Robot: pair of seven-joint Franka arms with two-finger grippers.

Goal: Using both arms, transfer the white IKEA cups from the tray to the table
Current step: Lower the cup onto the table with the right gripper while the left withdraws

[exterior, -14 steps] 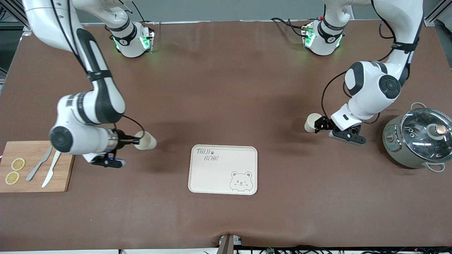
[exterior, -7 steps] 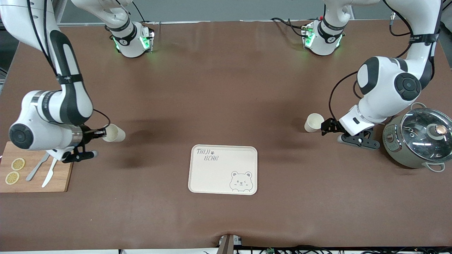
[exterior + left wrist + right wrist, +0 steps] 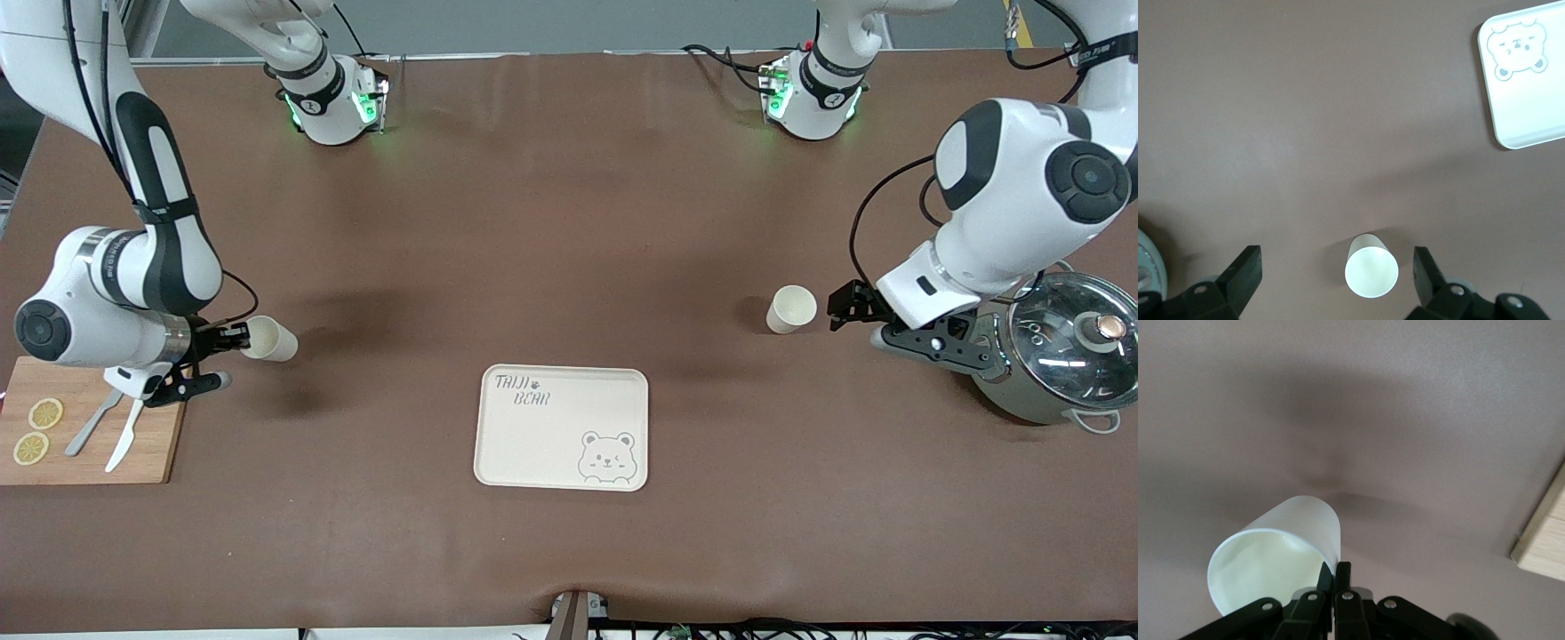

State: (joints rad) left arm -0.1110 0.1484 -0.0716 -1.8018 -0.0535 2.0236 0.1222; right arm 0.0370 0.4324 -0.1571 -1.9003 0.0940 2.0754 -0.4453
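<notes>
white cup (image 3: 268, 340) pinched by right hand (image 3: 238, 337) (rim); left hand (image 3: 843, 307) wide open, empty, high above other cup (image 3: 790, 308).

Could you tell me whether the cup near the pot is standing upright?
Upright: the cup stands free, mouth up, apart from the open left claw.

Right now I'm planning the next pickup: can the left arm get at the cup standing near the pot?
Probably yes: the left gripper is open high above the upright cup, nothing between them; the pot sits clear.
</notes>
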